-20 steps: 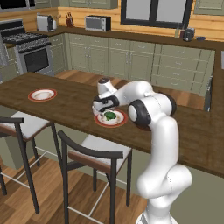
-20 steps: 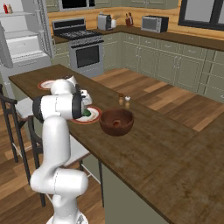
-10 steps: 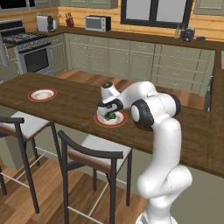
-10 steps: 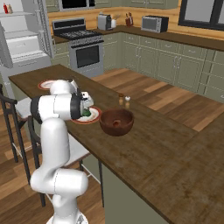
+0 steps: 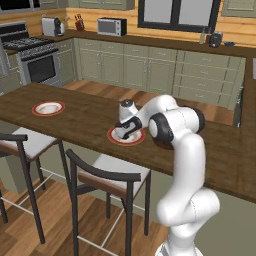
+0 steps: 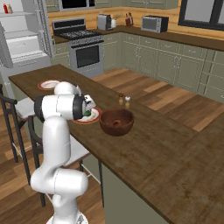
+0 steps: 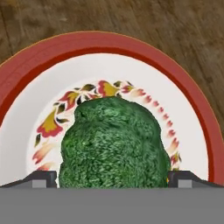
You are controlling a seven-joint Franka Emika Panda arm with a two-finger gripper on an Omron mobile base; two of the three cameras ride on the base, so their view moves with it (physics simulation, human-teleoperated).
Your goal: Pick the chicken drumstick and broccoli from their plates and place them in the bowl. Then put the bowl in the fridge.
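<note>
The broccoli (image 7: pixel 114 144) sits at the middle of its plate (image 7: pixel 26 65), right between my open fingertips (image 7: pixel 41 178), one on each side. That plate lies near the front edge of the wooden counter (image 5: pixel 80 117), the bowl (image 6: pixel 116 122) just beside it. My arm reaches down over the plate, pincer (image 5: pixel 123 131) low.

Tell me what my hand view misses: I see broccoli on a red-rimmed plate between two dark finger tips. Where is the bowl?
Observer: The bowl stands on the counter right beside that plate, seen from the right base view.
Operator: Anything in it?
Observer: A small reddish-brown piece lies inside; too small to name.
Operator: The other plate?
Observer: The second plate sits farther along the counter, with nothing on it.
</note>
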